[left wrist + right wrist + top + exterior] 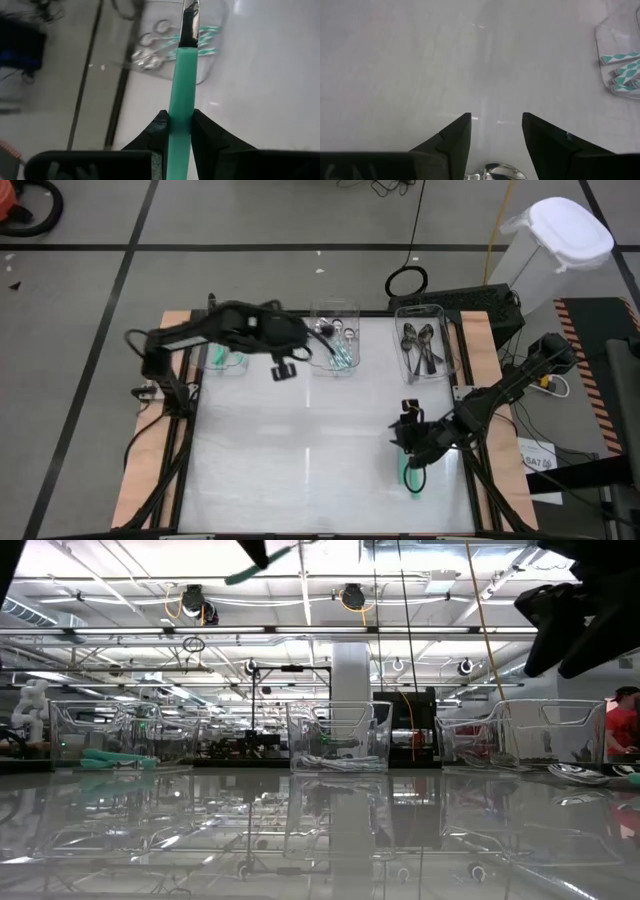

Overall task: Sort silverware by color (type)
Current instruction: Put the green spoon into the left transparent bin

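My left gripper (180, 117) hangs high over the table's far left part (295, 352), shut on a spoon with a teal-green handle (182, 85). Beyond it stands the middle clear bin (335, 345), with teal-handled spoons (165, 47) in it. My right gripper (492, 125) is open and low over the table's right near part (410, 430), touching nothing. A silver spoon bowl (495, 172) shows just below its fingers. A teal-handled spoon (410, 475) lies flat on the table beside it. Dark and silver spoons (422, 345) lie in the right bin. My left gripper pinches the spoon's teal-green handle (181, 125) between its two fingers. The spoon runs along the fingers and sticks out ahead of them, its metal neck (189, 20) pointing away and slanting down. It is lifted clear of the table. Its bowl is out of frame.
Three clear bins line the far edge: the left one (222, 360) holds teal things, then the middle and the right one (440, 330). A white waste bin (550, 240) and a cable coil (407, 280) lie beyond the table. The glossy white tabletop (300, 450) is bare in the middle.
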